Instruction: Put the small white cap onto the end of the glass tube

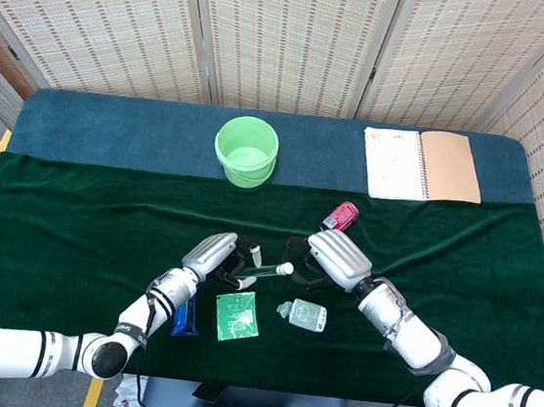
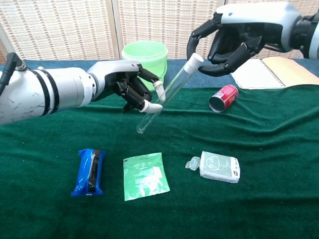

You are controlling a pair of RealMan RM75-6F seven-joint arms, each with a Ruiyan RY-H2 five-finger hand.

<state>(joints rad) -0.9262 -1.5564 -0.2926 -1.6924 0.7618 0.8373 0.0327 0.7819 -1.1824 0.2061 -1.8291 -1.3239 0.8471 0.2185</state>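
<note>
A glass tube hangs tilted above the green cloth, its closed end low at the left. My left hand grips its lower part. The small white cap sits on the tube's raised end. My right hand curls around that end, thumb and forefinger at the cap. In the head view the tube lies between my left hand and right hand, with the cap at its right tip.
A green bucket stands behind the hands. A red can lies on its side at the right, with an open notebook beyond it. On the near cloth lie a blue packet, a green sachet and a white tissue pack.
</note>
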